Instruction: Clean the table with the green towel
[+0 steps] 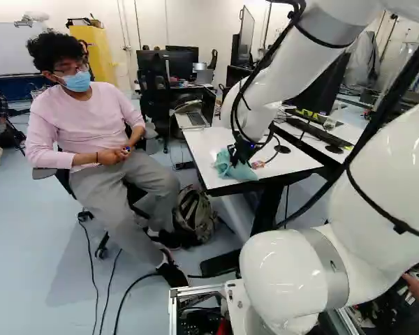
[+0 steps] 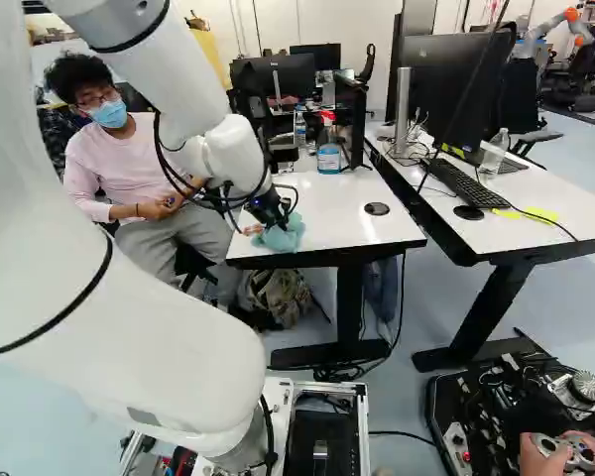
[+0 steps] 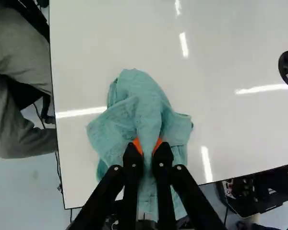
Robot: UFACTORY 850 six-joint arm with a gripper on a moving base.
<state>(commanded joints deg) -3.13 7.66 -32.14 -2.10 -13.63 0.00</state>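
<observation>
While the green towel (image 1: 235,169) is bunching by the near edge of the table (image 1: 293,162) in the left base view, a spray bottle (image 2: 328,157) is standing toward the table's far end in the right. In the wrist view, the gripper (image 3: 149,147) is pinching the towel; overrunning that edge risks snagging it loose.

The UFACTORY 850 arm (image 1: 283,66) slopes down to the black two-finger gripper (image 1: 242,151), wrist (image 1: 251,112) just above it, orange-padded fingers (image 3: 162,165) clamped close together.
</observation>
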